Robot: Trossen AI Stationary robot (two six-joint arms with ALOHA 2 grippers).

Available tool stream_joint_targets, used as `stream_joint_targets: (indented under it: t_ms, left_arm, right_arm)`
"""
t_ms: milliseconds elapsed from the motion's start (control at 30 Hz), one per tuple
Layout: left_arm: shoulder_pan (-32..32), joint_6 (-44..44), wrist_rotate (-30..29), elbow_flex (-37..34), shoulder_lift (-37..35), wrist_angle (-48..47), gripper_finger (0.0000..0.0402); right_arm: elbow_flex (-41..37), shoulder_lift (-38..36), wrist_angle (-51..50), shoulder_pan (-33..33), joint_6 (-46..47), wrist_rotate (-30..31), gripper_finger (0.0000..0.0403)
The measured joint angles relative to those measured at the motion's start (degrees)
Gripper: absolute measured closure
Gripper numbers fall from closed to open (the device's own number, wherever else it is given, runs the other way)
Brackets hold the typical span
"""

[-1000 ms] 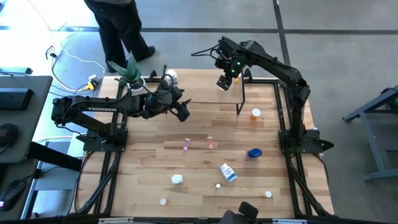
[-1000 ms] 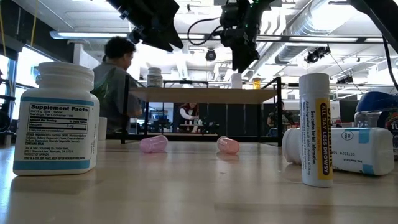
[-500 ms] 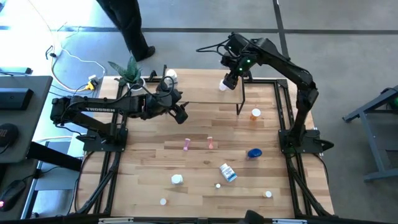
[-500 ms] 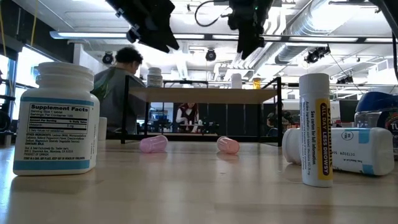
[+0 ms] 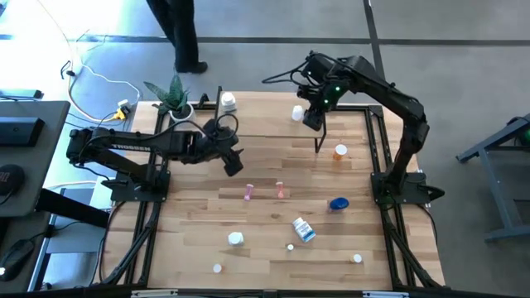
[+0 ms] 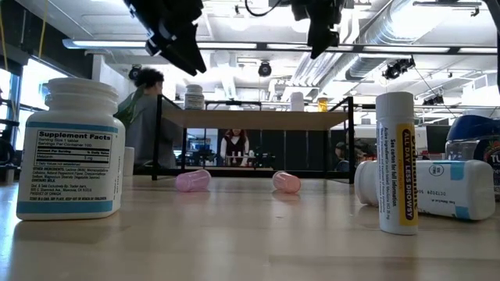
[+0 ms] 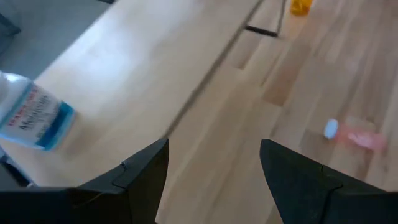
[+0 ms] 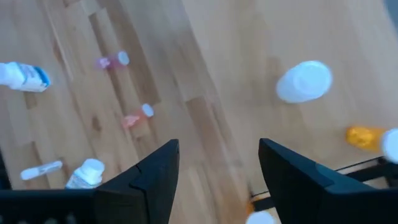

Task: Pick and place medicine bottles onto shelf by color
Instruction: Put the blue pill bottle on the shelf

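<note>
Two pink bottles [image 5: 280,190] lie on the table well ahead of the left gripper [image 5: 234,161], which hangs empty with jaws wide over the shelf [image 5: 265,120] edge; reaching one means coming forward, then straight down. By its wrist view, the right gripper [image 8: 217,171] is empty too, jaws parted above the shelf with a white bottle [image 8: 304,81] just beyond them, so it should stay clear.

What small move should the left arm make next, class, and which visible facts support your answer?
Probably lower the left gripper toward the nearer pink vial. Its fingers stand open and hold nothing, it hangs above the table beside the shelf, and two pink vials lie on the tabletop just beyond it. The right gripper is over the shelf, farther away.
</note>
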Motion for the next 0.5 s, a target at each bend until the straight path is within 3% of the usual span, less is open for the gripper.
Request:
stream_joint_targets:
  t_ms: [200, 500]
  left_arm:
    - [-2.19, -0.11, 3.74, 0.00, 0.00, 0.03, 0.0158]
    - [-4.41, 0.01, 4.05, 0.00, 0.00, 0.05, 0.0158]
  right_arm:
    - [0.00, -0.33, -2.79, 3.81, 3.33, 0.09, 0.0192]
    - [-0.04, -0.33, -3.21, 8.53, 10.21, 0.22, 0.0192]
